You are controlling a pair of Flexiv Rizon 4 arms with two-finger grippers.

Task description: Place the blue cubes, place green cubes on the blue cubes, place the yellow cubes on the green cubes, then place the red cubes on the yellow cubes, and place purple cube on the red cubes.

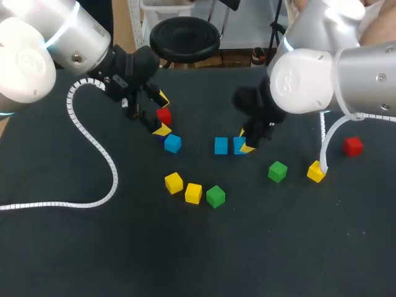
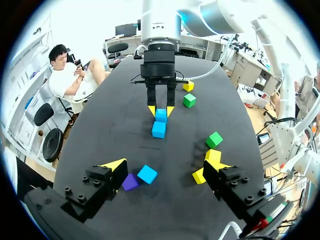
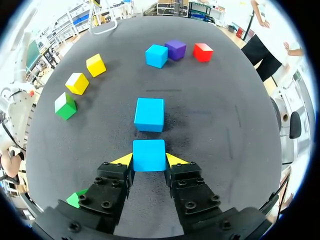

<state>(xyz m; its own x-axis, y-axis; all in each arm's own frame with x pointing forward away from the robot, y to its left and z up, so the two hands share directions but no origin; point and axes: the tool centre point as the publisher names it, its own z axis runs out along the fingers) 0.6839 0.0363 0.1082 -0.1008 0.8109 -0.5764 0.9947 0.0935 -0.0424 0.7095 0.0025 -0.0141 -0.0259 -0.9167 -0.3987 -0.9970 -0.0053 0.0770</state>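
The right gripper (image 3: 149,160) clamps a blue cube (image 3: 149,151) just beside a second blue cube (image 3: 149,114), where a skewed release could nudge that neighbour out of line, while the left gripper (image 2: 165,169), beyond that cube, gapes wide and empty.

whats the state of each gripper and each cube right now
left gripper, open, holding nothing
right gripper, shut on gripped blue cube
gripped blue cube, between the fingers, nothing on it
second blue cube, loose, nothing on it
third blue cube, loose, next to purple cube
purple cube, loose, unstacked
green cubes, loose, unstacked
yellow cubes, loose, unstacked
red cubes, loose, unstacked
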